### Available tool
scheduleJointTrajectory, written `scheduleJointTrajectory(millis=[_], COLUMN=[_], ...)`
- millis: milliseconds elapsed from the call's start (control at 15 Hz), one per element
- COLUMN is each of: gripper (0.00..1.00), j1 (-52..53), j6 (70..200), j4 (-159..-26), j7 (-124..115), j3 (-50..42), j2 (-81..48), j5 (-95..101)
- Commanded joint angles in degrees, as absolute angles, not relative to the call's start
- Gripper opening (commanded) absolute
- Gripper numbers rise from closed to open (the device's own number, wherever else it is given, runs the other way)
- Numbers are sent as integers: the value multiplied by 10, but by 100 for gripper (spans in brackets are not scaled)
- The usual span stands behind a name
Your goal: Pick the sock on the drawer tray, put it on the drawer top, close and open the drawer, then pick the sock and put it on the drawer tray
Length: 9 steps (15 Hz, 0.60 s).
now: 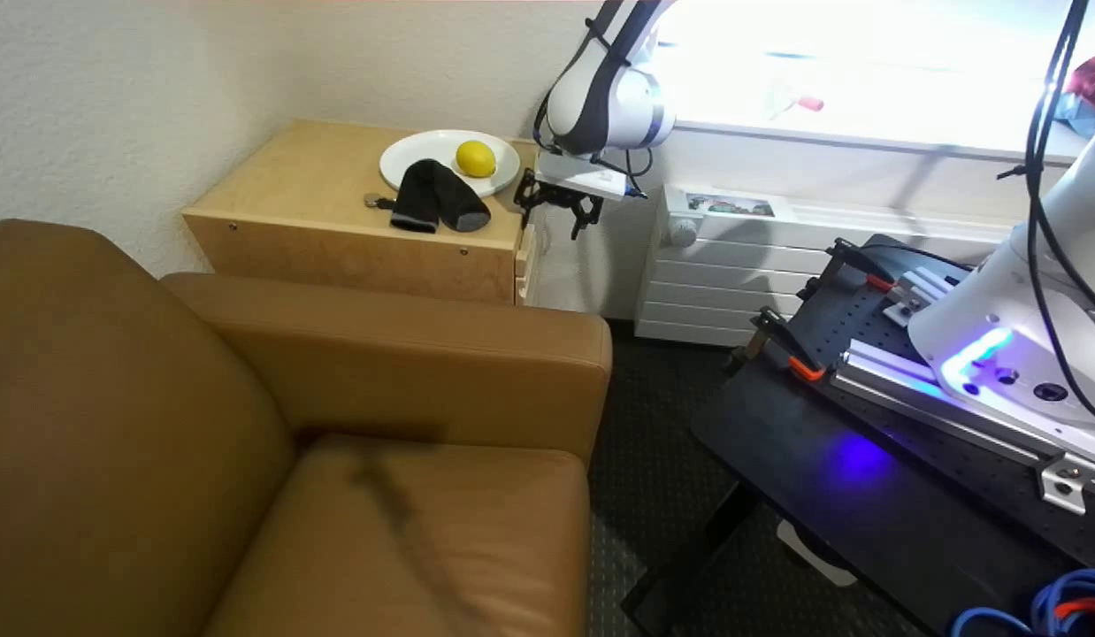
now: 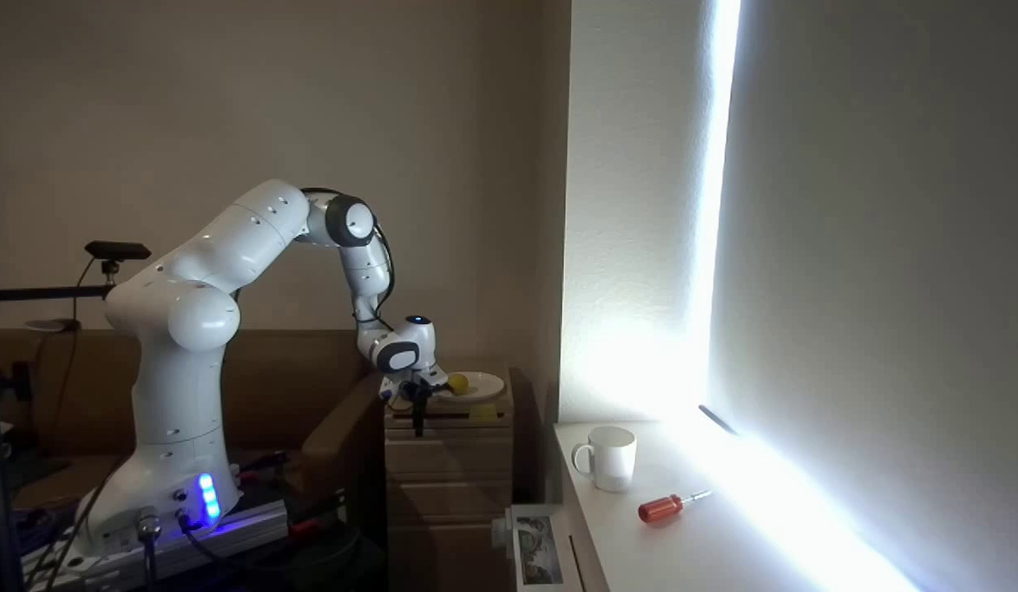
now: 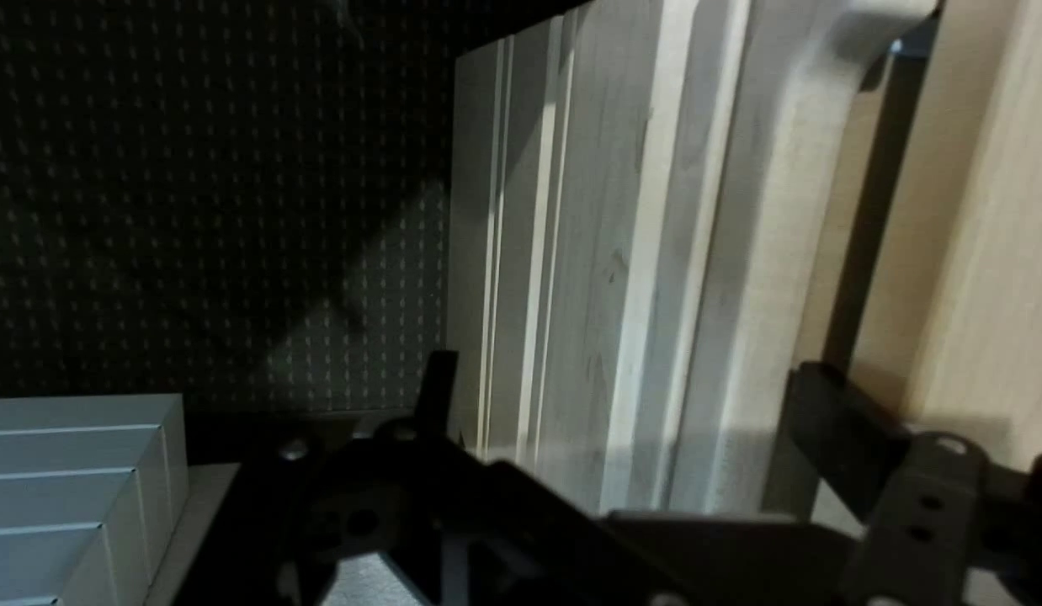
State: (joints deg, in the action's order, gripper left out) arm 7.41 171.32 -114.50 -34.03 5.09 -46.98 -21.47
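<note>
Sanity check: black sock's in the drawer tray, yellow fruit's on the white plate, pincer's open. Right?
Wrong about the sock only: in an exterior view the black sock lies up on the drawer top. The rest stands: the yellow fruit is on the white plate, and the pincer is open.

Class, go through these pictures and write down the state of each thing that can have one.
Gripper: open
Drawer: slightly open or shut; cannot tell which
Sock: bent over, lying on the drawer top
Plate: face up
Yellow fruit: resting on the plate
Mug: upright, contents hidden
Screwdriver: lying on its side
Base light: lit blue
</note>
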Motion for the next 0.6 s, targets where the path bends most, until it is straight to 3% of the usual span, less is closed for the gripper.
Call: scheduleJointTrajectory(millis=[0, 533], gripper=[100, 100], j1=[94, 86], j6=[1695, 1673], j4=[-1105, -1113], j7=[-335, -337], j3=[47, 17], j2=[-493, -507], j5=[-218, -218])
